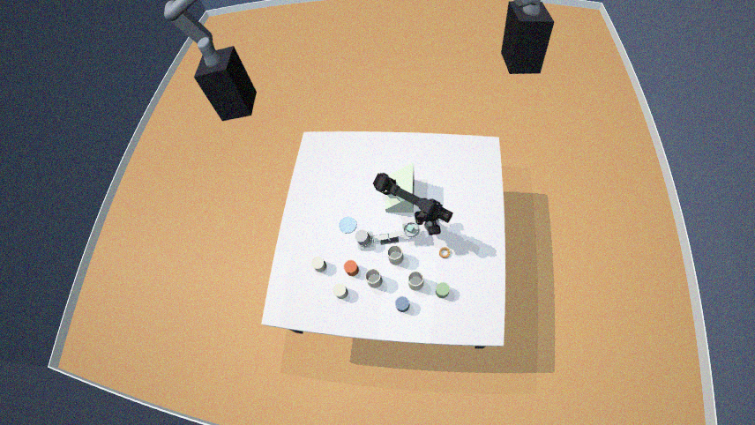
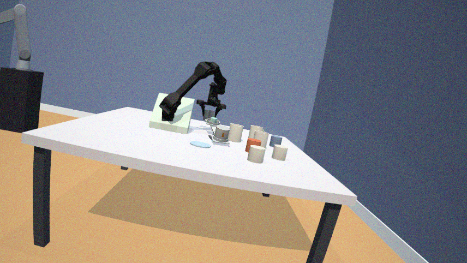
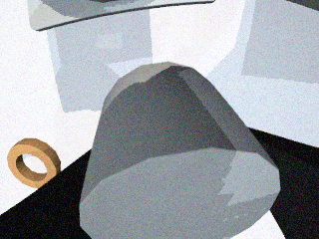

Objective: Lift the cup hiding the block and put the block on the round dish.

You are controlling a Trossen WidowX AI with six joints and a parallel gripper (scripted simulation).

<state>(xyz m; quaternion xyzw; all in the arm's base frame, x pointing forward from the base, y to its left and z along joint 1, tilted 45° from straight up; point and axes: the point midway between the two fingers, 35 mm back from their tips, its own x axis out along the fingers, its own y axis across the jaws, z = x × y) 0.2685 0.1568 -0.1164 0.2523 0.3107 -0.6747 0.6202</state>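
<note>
My gripper (image 1: 427,224) (image 2: 209,114) is shut on a grey cup (image 3: 174,194), which fills the lower middle of the wrist view. It holds the cup above the table, just to the right of the balance's raised pan in the top view. The teal block (image 1: 411,228) (image 2: 213,119) lies uncovered on that pan. The other grey cup (image 1: 363,238) (image 2: 222,133) stands on the lower, opposite end of the balance (image 1: 389,239). The round pale blue dish (image 1: 347,225) (image 2: 199,144) lies flat on the table with nothing on it.
A pale green wedge (image 1: 407,182) (image 2: 169,126) stands behind the balance. An orange ring (image 1: 440,254) (image 3: 50,155) lies at right. Open cups, a red cylinder (image 1: 350,267) (image 2: 253,144), a blue one (image 1: 401,303), a green one (image 1: 442,289) and cream ones stand in front.
</note>
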